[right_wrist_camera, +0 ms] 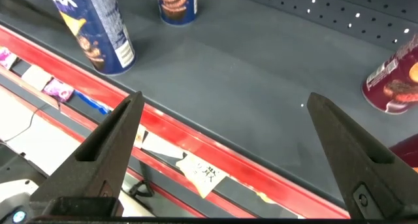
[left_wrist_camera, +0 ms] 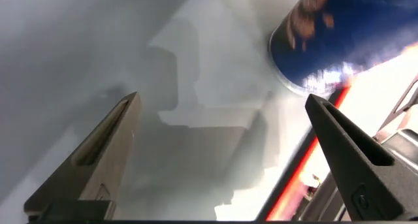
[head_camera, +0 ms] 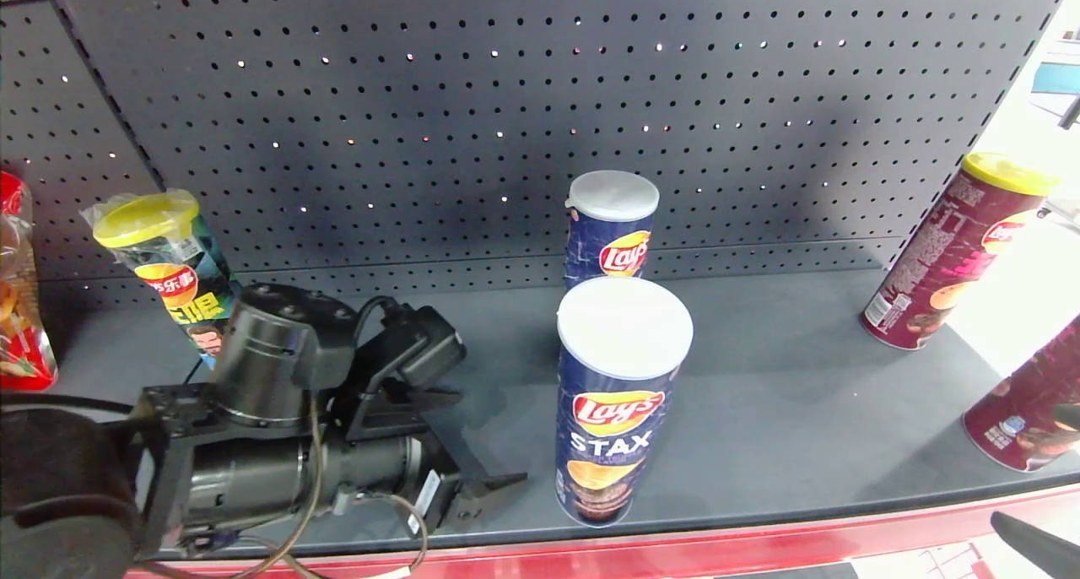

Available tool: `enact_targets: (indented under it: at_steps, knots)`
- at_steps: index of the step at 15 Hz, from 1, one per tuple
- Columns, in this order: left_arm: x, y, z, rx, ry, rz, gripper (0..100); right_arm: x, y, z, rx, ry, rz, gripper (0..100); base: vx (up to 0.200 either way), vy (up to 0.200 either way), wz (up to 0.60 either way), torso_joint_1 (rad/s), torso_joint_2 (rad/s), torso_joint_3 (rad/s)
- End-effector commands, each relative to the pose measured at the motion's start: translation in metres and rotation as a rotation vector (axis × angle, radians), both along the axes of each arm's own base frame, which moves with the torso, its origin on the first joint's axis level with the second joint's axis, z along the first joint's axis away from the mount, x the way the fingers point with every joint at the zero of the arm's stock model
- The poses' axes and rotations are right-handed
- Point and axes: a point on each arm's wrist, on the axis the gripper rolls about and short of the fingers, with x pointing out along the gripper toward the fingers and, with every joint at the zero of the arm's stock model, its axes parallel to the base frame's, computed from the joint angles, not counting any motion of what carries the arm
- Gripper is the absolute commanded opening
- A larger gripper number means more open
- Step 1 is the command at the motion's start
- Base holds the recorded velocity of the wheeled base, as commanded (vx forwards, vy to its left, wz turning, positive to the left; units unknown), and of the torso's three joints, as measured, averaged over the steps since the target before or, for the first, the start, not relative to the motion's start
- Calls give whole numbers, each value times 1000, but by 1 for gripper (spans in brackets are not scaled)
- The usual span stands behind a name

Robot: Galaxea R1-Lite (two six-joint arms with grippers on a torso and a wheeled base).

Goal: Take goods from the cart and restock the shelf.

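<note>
Two blue chip cans with white lids stand upright on the grey shelf [head_camera: 801,410]: the front can [head_camera: 623,397] near the shelf's edge, the back can [head_camera: 609,229] by the pegboard. My left gripper [head_camera: 471,441] lies low over the shelf just left of the front can, open, nothing between its fingers. In the left wrist view that gripper [left_wrist_camera: 222,152] frames bare shelf, with the front can's base [left_wrist_camera: 339,41] beyond one finger. My right gripper [right_wrist_camera: 228,139] hangs open in front of the red shelf edge [right_wrist_camera: 196,145], holding nothing; both blue cans [right_wrist_camera: 98,28] stand off to its side.
A green can with a yellow lid [head_camera: 173,267] leans at the back left behind my left arm. A red snack bag [head_camera: 17,300] sits at the far left. Two maroon cans [head_camera: 953,250] [head_camera: 1025,410] stand at the right. Open shelf floor lies between blue and maroon cans.
</note>
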Motion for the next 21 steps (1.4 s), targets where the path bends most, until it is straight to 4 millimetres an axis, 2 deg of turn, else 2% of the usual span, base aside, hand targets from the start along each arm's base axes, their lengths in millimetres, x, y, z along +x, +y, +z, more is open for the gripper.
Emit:
enact_targets:
  at_steps: [1,3,5,6,8,10,15,16,18,19,21]
  knots:
    - [-20,30,14,-37,-59,59,100,0,0,-2,-4,5,-1,100,0,0,0,0,0,0]
    - [-47,70,35,-92,-151,165,100,0,-3,-3,-9,2,-52,100,0,0,0,0,0,0]
    - [-65,91,42,-99,-172,226,100,-2,-6,-8,-10,4,-79,100,0,0,0,0,0,0]
    - [-84,105,42,-95,-170,266,100,-5,-8,-13,-10,3,-99,100,0,0,0,0,0,0]
    - [-108,118,39,-93,-165,287,100,-11,-13,-18,-17,12,-144,100,0,0,0,0,0,0]
    - [-124,126,38,-93,-157,312,100,-17,-17,-22,-25,33,-187,100,0,0,0,0,0,0]
    - [-170,152,25,32,-183,572,100,-28,-29,-25,-59,-7,-513,100,0,0,0,0,0,0]
    - [-177,156,22,71,-181,625,100,-32,-30,-30,-57,-12,-519,100,0,0,0,0,0,0]
    - [-181,158,20,95,-186,665,100,-34,-30,-34,-58,-11,-521,100,0,0,0,0,0,0]
    - [-184,162,16,149,-209,787,100,-39,-31,-43,-69,-19,-529,100,0,0,0,0,0,0]
    - [-187,164,15,167,-209,903,100,-41,-32,-47,-90,-25,-561,100,0,0,0,0,0,0]
